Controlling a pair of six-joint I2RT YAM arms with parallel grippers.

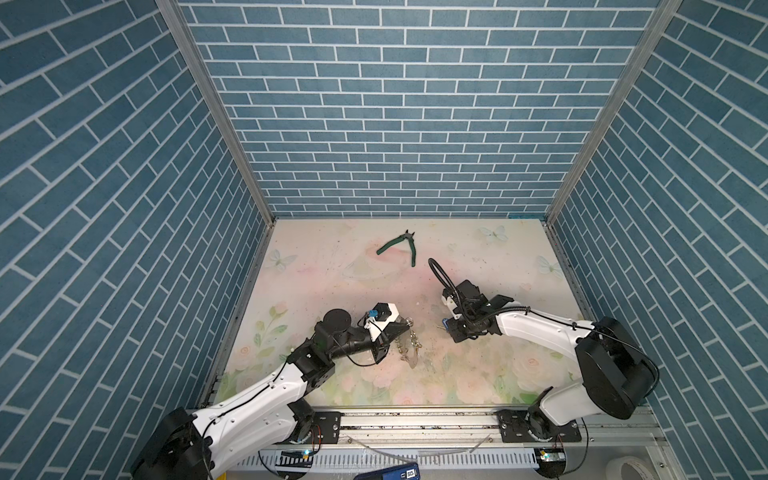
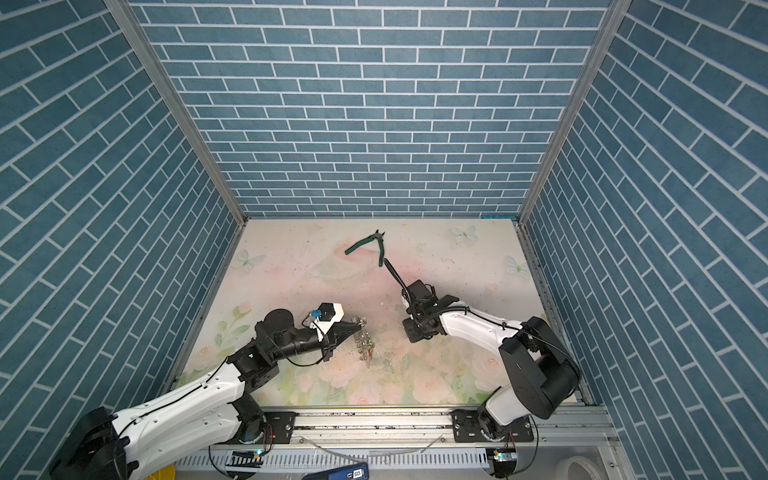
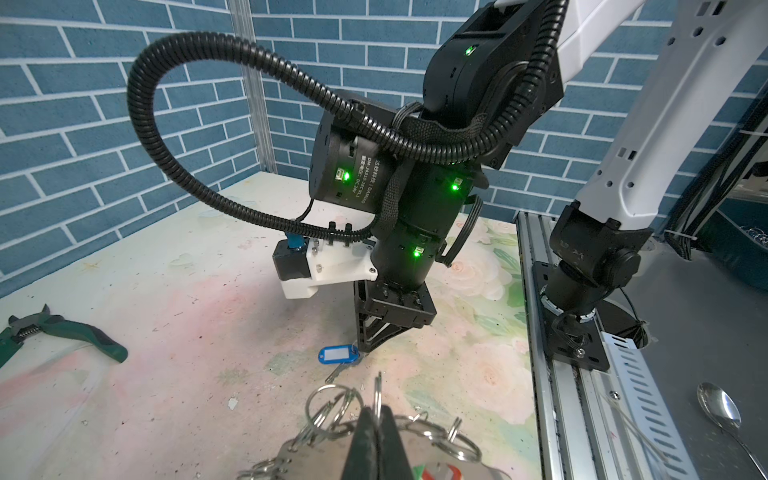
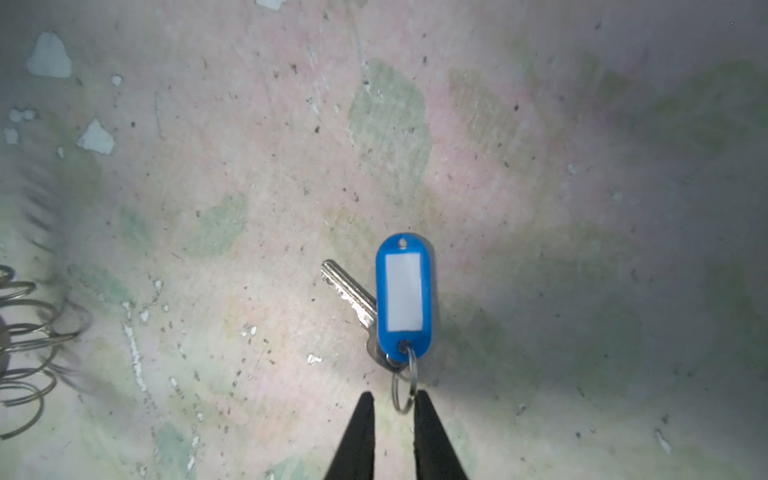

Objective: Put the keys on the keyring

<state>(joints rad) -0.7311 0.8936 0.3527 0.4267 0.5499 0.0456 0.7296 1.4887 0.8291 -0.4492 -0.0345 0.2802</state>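
Note:
The keys [image 4: 402, 291], a silvery key joined to a blue tag with a white window, lie flat on the flowered table [image 1: 332, 282]. Their small split ring sits between the tips of my right gripper [image 4: 393, 395], whose jaws stand slightly apart, so it is open. The left wrist view shows the blue tag [image 3: 338, 354] just beside those tips. My left gripper [image 3: 376, 411] is shut on one upright silvery ring of the keyring [image 3: 316, 453]. The keyring [image 1: 409, 347] hangs and rests left of the keys, and it also shows in a top view [image 2: 365, 345].
Green-handled pliers [image 1: 399, 245] lie open near the back wall, clear of both arms. A metal rail [image 1: 415, 419] runs along the table's front edge. A spoon [image 3: 719, 405] lies beyond that rail. The side walls stand close.

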